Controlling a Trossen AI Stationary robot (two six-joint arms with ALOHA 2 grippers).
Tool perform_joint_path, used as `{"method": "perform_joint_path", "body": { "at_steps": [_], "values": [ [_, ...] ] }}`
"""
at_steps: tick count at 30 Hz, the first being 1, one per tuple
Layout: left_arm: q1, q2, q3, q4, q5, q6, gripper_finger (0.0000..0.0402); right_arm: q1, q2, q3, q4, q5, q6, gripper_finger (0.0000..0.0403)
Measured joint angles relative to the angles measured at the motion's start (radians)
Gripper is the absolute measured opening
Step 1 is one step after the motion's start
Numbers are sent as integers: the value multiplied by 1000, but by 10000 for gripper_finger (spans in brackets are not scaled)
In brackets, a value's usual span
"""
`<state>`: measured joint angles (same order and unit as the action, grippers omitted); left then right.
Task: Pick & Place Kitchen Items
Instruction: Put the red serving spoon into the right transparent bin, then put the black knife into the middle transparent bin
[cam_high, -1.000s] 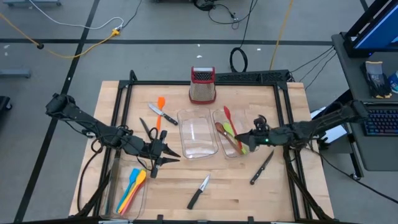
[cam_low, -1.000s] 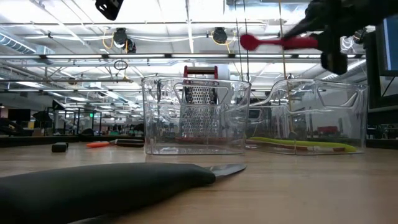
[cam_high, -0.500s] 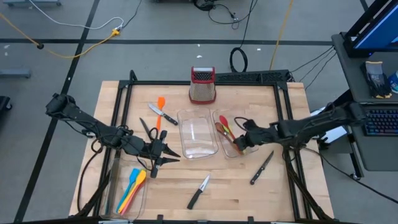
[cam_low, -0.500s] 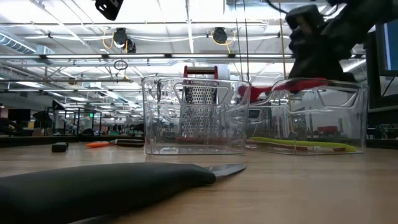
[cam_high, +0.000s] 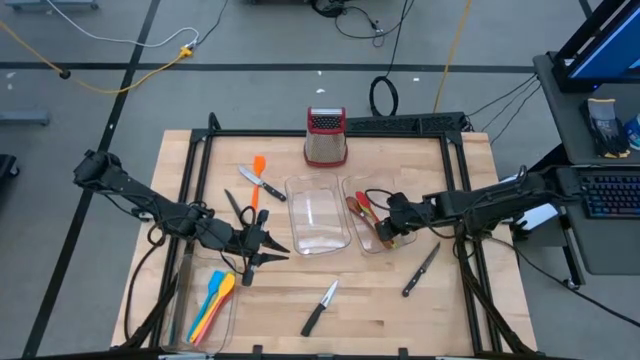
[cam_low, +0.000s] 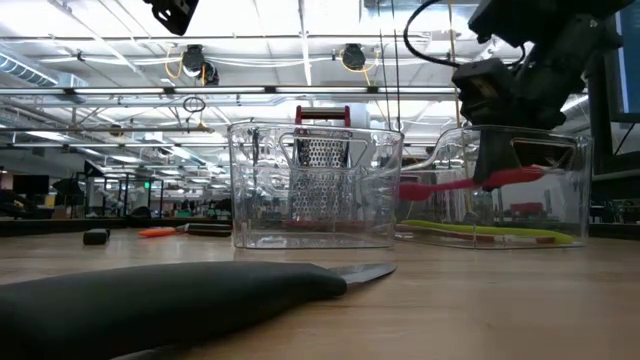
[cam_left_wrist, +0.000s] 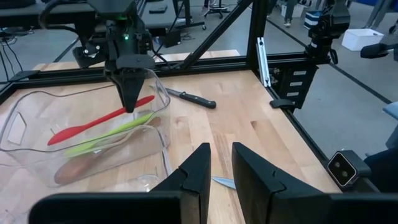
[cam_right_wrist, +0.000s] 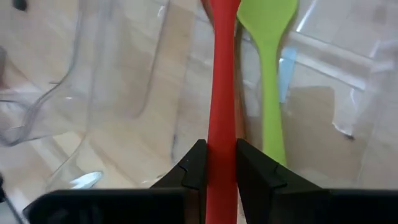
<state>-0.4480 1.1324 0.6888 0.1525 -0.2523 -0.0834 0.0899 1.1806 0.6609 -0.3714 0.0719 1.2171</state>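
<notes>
In the high view the middle of the table (cam_high: 290, 310) is crowded. Two clear trays (cam_high: 318, 216) stand side by side there, and the right gripper (cam_high: 385, 231) hangs inside the right-hand one, clamped on a red spatula (cam_high: 364, 203), so that tray is blocked from above. The left gripper (cam_high: 272, 250) sits just left of the empty tray, its fingers nearly together. The grater (cam_high: 326, 137) closes the upper middle. Loose knives (cam_high: 320, 308) lie at lower centre and lower right, and a third tray (cam_high: 205, 300) fills the lower left. Bare wood stays free at the upper right and along the bottom edge.
</notes>
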Motion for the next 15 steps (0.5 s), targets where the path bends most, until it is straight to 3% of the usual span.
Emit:
{"method": "perform_joint_path", "body": {
  "at_steps": [3, 10, 15],
  "values": [
    [0, 0, 0, 0, 0, 0, 65, -7, 10, 0, 1, 1, 3, 57],
    [0, 0, 0, -7, 0, -1, 65, -18, 11, 0, 4, 1, 28, 151],
    [0, 0, 0, -28, 0, -6, 65, -18, -5, 0, 84, 1, -1, 163]
  ]
}}
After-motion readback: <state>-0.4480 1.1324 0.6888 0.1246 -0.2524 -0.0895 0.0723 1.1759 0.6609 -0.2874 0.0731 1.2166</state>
